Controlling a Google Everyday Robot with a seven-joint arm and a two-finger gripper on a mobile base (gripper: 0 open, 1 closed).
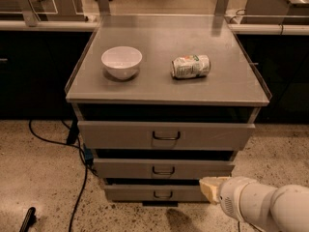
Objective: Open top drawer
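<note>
The top drawer (166, 136) is the widest of three grey drawer fronts under the cabinet top, with a small dark loop handle (166, 136) at its middle. It stands pulled out a little, with a dark gap above it. My gripper (211, 188) enters at the lower right on a white arm (265, 208). Its pale tip is low, in front of the right end of the bottom drawer (155, 193), below and right of the top drawer's handle, apart from it.
A white bowl (121, 62) and a crushed can (190, 66) on its side sit on the cabinet top (166, 88). The middle drawer (163, 168) is below the top one. Black cables (77, 178) lie on the speckled floor at left. Dark counters flank the cabinet.
</note>
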